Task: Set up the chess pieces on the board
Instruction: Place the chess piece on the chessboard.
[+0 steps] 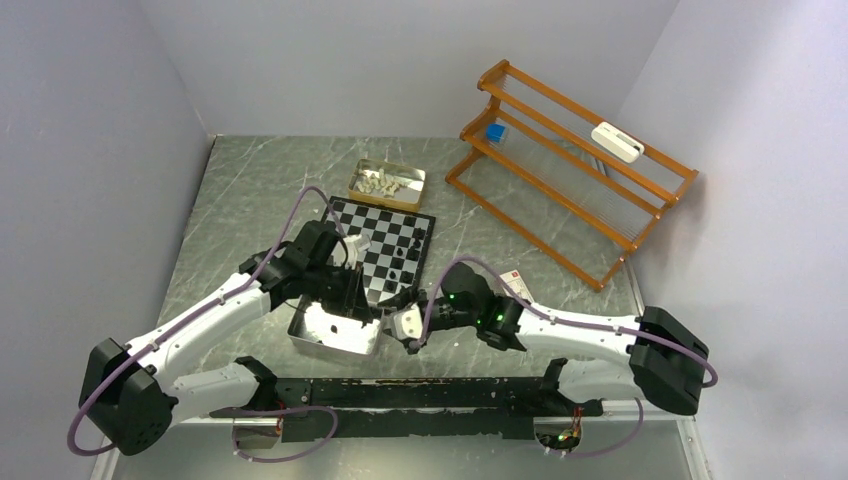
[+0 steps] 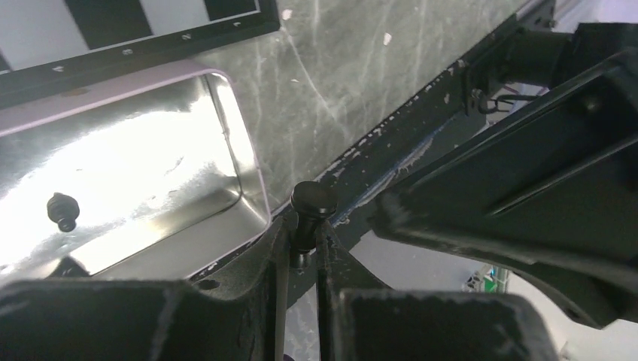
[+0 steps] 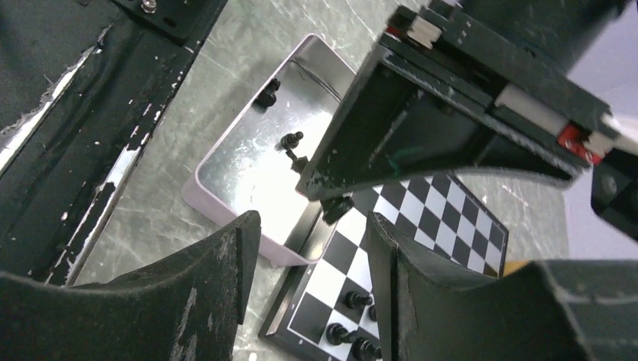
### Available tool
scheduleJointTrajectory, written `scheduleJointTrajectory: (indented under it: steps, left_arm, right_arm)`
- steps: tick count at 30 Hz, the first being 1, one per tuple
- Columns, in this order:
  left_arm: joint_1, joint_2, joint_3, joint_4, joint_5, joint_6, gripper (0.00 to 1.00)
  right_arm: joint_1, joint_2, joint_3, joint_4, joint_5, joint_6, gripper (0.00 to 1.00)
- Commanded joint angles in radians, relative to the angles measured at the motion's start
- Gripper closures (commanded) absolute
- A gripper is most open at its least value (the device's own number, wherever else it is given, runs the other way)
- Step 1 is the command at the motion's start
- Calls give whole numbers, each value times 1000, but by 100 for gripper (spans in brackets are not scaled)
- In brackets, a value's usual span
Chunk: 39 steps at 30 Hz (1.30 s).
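Observation:
The chequered board (image 1: 392, 240) lies mid-table with several black chess pieces (image 1: 400, 268) on its right-hand squares. My left gripper (image 1: 362, 300) hangs over the corner of the silver tray (image 1: 300, 335) and is shut on a black chess piece (image 2: 313, 201), whose round base sticks out past the fingertips. My right gripper (image 1: 412, 338) is just right of it, open, with nothing between its fingers (image 3: 229, 256). Ahead of its gap I see the held black piece (image 3: 338, 207). Loose black pieces (image 3: 292, 140) lie in the tray (image 3: 226, 203); one shows in the left wrist view (image 2: 62, 211). Black pieces (image 3: 353, 299) stand on the board (image 3: 444, 218).
A small metal tray (image 1: 412, 175) of cream-white pieces sits beyond the board. An orange wire rack (image 1: 560, 195) stands at the back right, holding a white box (image 1: 616, 141) and a blue object (image 1: 495, 131). A black base rail (image 1: 420, 395) runs along the near edge.

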Motion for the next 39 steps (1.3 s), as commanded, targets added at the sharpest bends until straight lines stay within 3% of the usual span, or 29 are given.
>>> scheduleJointTrajectory:
  steps: [1,10,24,30,35,39]
  left_arm:
    - [0,-14,25,36,128,26,87]
    - [0,-12,7,80,193,20,87]
    - [0,8,45,84,198,28,86]
    - [0,-3,88,59,130,17,75]
    - [0,-59,141,20,-32,-31,59]
    - [0,-143,140,48,-125,-86,52]
  right_arm:
    - [41,24,50,-6,66,-132,43]
    - [77,68,91,-56,138,-237,49]
    - [90,68,61,-54,160,-269,82]
    - [90,63,41,15,194,-130,88]
    - [85,53,28,104,253,68,89]
    - [53,39,3,218,250,229,90]
